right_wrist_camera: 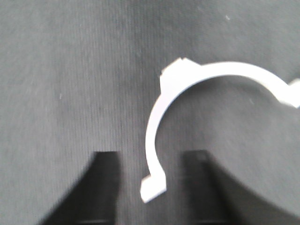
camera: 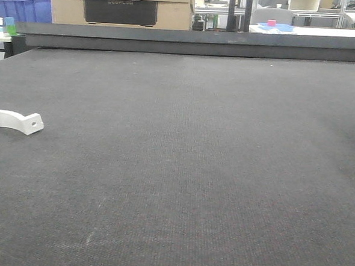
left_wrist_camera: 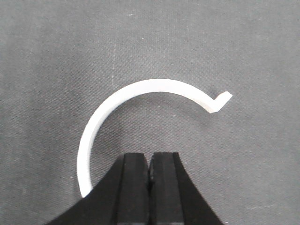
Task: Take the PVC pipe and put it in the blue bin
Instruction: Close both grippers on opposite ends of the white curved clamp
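Note:
The PVC pipe is a white curved piece with a holed flat tab, lying on the dark mat at the far left. No gripper shows in the front view. In the left wrist view a white arc lies just ahead of my left gripper, which is shut on nothing. The right wrist view is blurred: a white arch curves down between the spread fingers of my open right gripper, its lower tab level with them. I cannot tell whether both wrists show one piece. A blue bin stands far back left.
The dark mat fills the table to a raised black back edge. Behind it are a cardboard box and a blue tray holding a pink object.

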Motion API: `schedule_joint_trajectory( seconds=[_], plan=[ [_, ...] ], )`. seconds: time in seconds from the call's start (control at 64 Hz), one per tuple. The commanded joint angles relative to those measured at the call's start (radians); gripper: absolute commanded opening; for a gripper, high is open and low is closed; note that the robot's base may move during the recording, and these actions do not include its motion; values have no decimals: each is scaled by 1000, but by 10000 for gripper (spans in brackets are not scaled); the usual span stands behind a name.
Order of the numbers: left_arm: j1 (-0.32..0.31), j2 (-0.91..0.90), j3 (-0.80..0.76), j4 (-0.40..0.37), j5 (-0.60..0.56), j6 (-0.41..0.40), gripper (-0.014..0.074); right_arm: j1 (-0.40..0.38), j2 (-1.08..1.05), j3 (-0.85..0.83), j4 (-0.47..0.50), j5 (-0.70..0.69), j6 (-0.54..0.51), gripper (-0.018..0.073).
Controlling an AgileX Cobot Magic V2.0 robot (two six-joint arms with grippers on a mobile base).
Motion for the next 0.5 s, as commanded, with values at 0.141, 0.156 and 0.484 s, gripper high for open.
schedule_joint_trajectory(
  seconds=[0.141, 0.156, 0.484],
  plan=[
    [0, -3, -10, -46, 38, -2, -111, 0, 133, -13, 2, -29, 37, 189],
    [0, -3, -10, -46, 41, -2, -111, 0, 139, -13, 2, -31, 37, 185],
    [0, -3, 14, -55, 112, -11, -111, 0, 188, -13, 2, -84, 37, 180]
  ],
)
